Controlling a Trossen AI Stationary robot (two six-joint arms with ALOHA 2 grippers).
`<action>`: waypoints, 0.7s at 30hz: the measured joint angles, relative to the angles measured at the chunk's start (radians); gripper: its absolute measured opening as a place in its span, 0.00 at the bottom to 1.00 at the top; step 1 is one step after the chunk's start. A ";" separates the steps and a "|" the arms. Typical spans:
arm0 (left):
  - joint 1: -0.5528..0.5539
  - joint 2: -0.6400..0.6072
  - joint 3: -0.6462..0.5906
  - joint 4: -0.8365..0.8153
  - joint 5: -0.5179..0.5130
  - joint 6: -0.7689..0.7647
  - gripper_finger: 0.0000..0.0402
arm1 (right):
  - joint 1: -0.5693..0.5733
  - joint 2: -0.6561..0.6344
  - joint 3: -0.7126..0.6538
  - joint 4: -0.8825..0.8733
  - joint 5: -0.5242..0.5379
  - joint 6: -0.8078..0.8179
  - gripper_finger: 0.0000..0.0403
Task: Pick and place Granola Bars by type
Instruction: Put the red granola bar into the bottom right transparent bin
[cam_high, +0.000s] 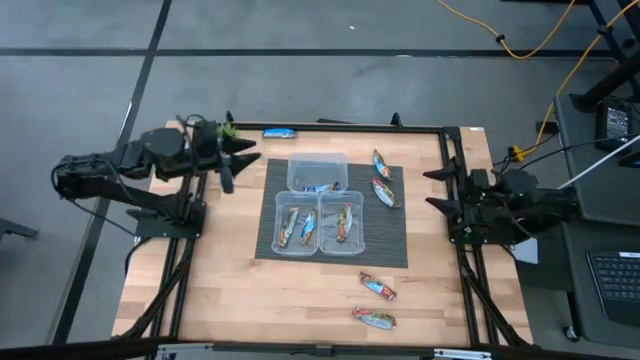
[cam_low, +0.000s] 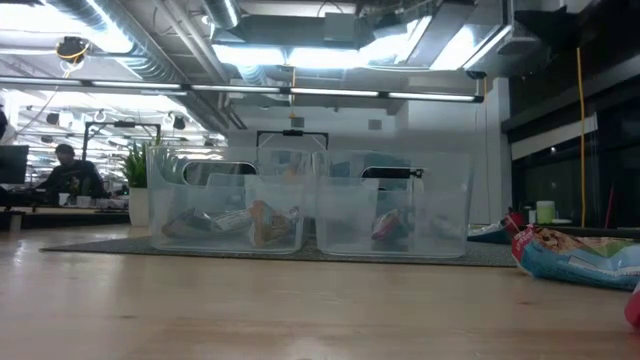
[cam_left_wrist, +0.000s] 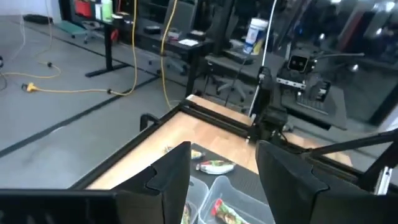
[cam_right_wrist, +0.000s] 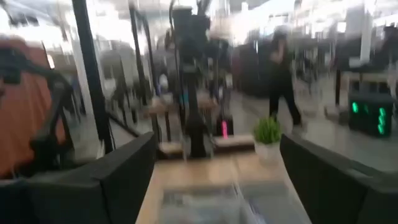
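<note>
Now the wooden table (cam_high: 250, 290) has a dark mat (cam_high: 395, 245) in the middle, and three clear tubs (cam_high: 318, 172) sit on the mat. Some bars already lie inside the tubs.

The left gripper (cam_high: 243, 163) hangs over the far left side of the table, near the back edge. Its two fingers stand apart, and nothing is between them. The right gripper (cam_high: 437, 190) waits at the right edge of the table. It is open wide too, and it holds nothing.

The Granola Bars that are not in tubs lie in three spots. A blue bar (cam_high: 279, 132) lies alone at the back edge of the table, just beside the left gripper, toward the middle. Its long side runs along the back edge, left to right. The left arm is much nearer to it than the right arm, so I think the left gripper would take this one.

Two bars (cam_high: 382, 180) lie on the mat at the right of the tubs, nearer the right gripper. They point mostly front to back.

Two more bars (cam_high: 377, 303) lie on the bare wood at the front. They look teal and red and shiny.
</note>
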 joint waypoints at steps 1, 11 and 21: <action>0.006 -0.031 -0.041 0.024 0.010 -0.012 0.43 | 0.000 0.024 0.043 -0.049 0.000 0.000 0.85; -0.024 -0.097 -0.319 0.334 0.101 -0.073 0.41 | 0.034 0.390 0.465 -0.367 -0.105 0.033 0.85; -0.026 -0.062 -0.335 0.367 0.105 -0.051 0.41 | 0.129 0.805 0.630 -0.637 -0.331 0.340 0.85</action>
